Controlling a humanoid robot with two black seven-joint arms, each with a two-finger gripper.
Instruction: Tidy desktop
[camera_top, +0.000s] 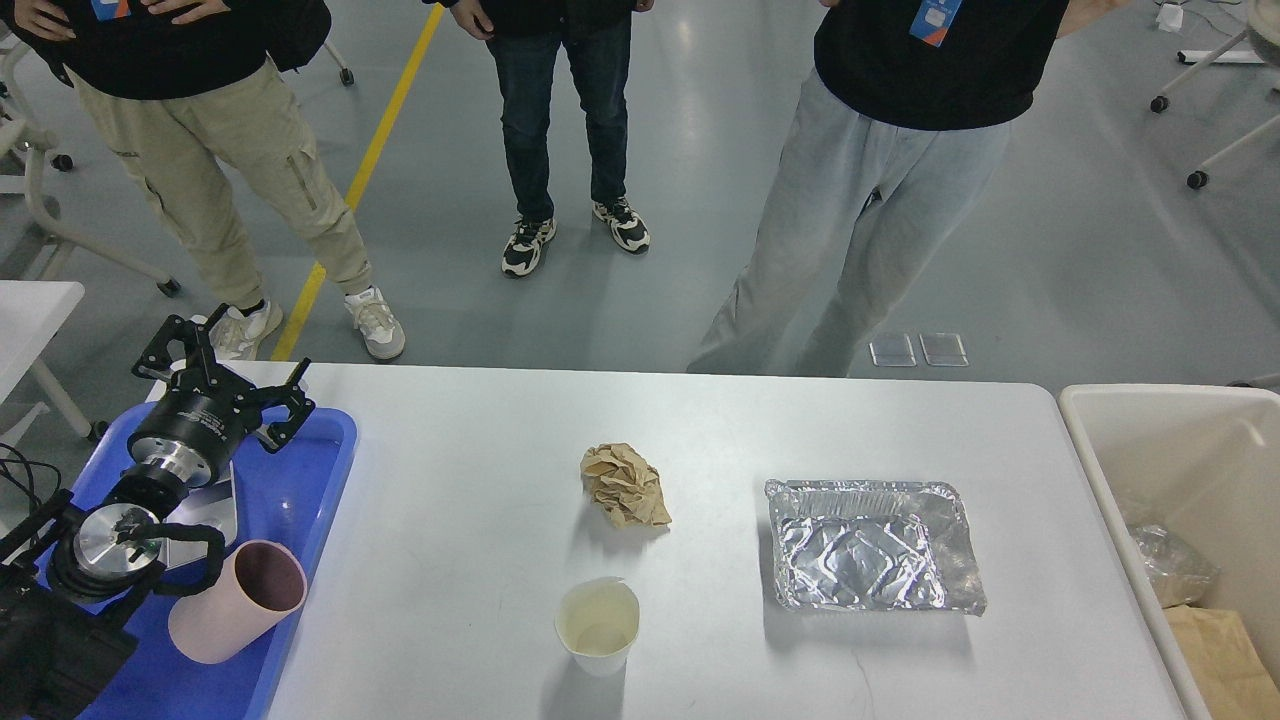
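The white desktop (480, 440) carries a crumpled brown paper ball (625, 486) near its middle. A small white paper cup (598, 624) stands upright toward the front edge. To the right lies an empty foil container (870, 545). My left gripper (225, 368) hovers open over the far end of the blue tray (315, 470), with nothing between its fingers. A pink cup (238, 601) lies on its side in that tray, close beside my left arm. My right gripper is out of view.
A cream bin (1120, 410) stands off the table's right end, with a clear bag (1170, 565) and brown paper (1225, 655) inside. Three people stand beyond the far edge. Another white table corner (35, 310) is at far left.
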